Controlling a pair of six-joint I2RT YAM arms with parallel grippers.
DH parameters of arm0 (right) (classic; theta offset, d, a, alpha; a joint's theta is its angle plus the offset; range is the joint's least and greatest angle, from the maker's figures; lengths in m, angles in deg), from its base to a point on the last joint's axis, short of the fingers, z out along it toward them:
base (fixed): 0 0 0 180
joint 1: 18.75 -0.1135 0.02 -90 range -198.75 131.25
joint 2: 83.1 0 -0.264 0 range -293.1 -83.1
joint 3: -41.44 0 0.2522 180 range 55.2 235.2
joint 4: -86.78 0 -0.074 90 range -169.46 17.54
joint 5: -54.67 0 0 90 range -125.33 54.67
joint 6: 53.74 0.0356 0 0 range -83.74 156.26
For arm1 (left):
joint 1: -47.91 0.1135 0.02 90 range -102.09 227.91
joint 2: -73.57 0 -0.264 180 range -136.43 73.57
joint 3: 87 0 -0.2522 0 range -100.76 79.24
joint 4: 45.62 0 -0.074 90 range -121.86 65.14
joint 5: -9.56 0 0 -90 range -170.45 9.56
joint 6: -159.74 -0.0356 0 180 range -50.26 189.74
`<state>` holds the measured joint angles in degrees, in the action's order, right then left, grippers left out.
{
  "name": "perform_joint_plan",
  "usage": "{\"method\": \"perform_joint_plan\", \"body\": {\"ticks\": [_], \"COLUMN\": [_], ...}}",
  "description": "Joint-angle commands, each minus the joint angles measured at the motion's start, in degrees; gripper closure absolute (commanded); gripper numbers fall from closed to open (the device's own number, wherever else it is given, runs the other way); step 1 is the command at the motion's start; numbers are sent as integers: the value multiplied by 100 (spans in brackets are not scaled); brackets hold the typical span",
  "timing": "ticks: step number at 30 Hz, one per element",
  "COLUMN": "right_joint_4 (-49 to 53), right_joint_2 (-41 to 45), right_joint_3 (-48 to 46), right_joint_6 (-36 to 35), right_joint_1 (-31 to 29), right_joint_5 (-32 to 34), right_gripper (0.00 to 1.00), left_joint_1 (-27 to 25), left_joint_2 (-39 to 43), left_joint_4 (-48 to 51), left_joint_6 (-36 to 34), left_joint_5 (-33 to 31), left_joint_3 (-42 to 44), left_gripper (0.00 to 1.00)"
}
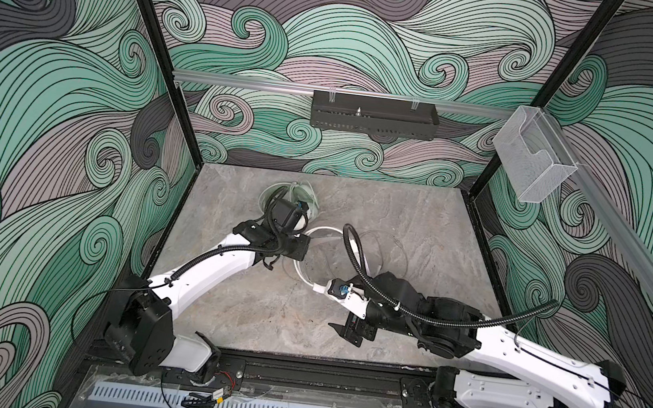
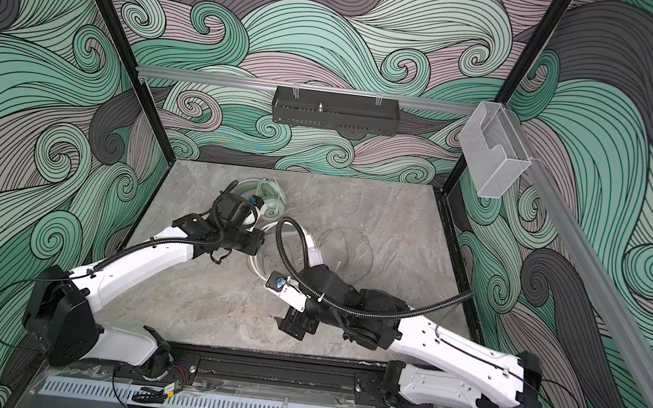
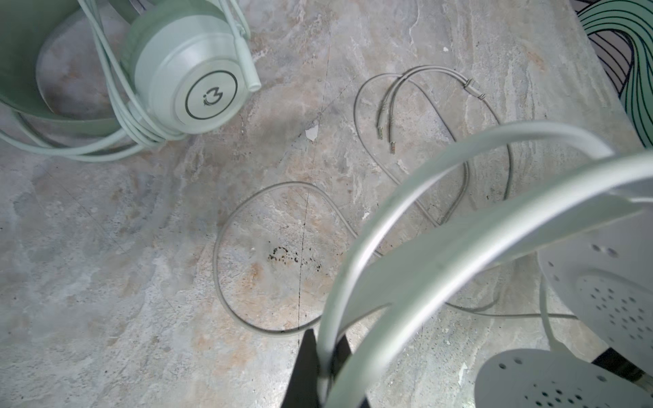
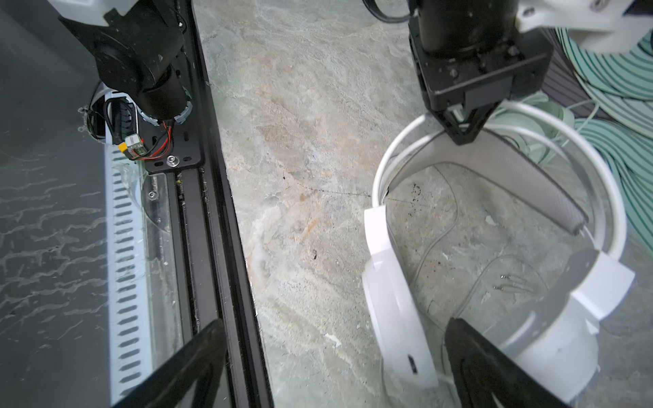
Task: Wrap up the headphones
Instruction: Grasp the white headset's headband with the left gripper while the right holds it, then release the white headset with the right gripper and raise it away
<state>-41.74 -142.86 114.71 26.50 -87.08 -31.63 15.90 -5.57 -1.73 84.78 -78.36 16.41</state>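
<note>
The white headphones are held up over the stone tabletop near the middle, hoop tipped to the left; the right arm hides their earcups in both top views. My left gripper is shut on the thin white headband hoop; the right wrist view shows the same pinch, left gripper. My right gripper is open, holding nothing, with one earcup just inside its finger. The white set's cable lies loose in loops, its plugs free. The mint green headphones lie at the back left, cable wound round them.
A black tray hangs on the back rail, and a silver-grey mesh basket on the right rail. A black rail runs along the table's front edge. Patterned walls close in the left, back and right sides.
</note>
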Motion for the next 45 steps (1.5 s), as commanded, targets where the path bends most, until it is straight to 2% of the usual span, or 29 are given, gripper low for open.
{"method": "perform_joint_plan", "body": {"ticks": [1,7,12,20,23,27,31,36,38,40,43,45], "right_joint_4": [624,984,793,-9,-261,-176,-341,-336,-343,-344,-393,-440], "right_joint_2": [168,-241,-973,-1804,-1802,-1940,-2009,-2058,-2035,-2006,-1932,-1827], "right_joint_3": [301,1450,1879,1863,1618,1364,1192,1064,1007,958,906,879], "right_joint_6": [688,1588,1871,2541,2592,2307,2188,1968,1894,1849,1813,1748], "right_joint_1": [537,2456,3315,3681,3686,3715,3724,3848,3892,3948,4065,4136], "right_joint_5": [-256,-1550,-2686,-4545,-4734,-4924,-5124,-5101,-5063,-5002,-4931,-4753], "right_gripper": [1,3,4,7,8,10,22,53,60,67,77,81], "left_joint_1": [-53,-218,-395,-915,-989,-1068,-1132,-1150,-1149,-1158,-1158,-1158], "left_joint_2": [331,1098,1348,1401,1353,1249,1105,975,912,869,806,793], "left_joint_4": [-437,-712,-622,-840,-1016,-1158,-1215,-1243,-1222,-1219,-1171,-1022], "left_joint_6": [-270,-1109,-1678,-2158,-2190,-2182,-2217,-2196,-2153,-2076,-1942,-1639], "left_joint_5": [-121,-486,-666,-1078,-1033,-935,-895,-817,-749,-651,-416,-490], "left_joint_3": [-31,262,279,336,401,394,338,295,290,271,192,86], "left_gripper": [100,100,100,100,100,100,100,100,96,87,54,34]}}
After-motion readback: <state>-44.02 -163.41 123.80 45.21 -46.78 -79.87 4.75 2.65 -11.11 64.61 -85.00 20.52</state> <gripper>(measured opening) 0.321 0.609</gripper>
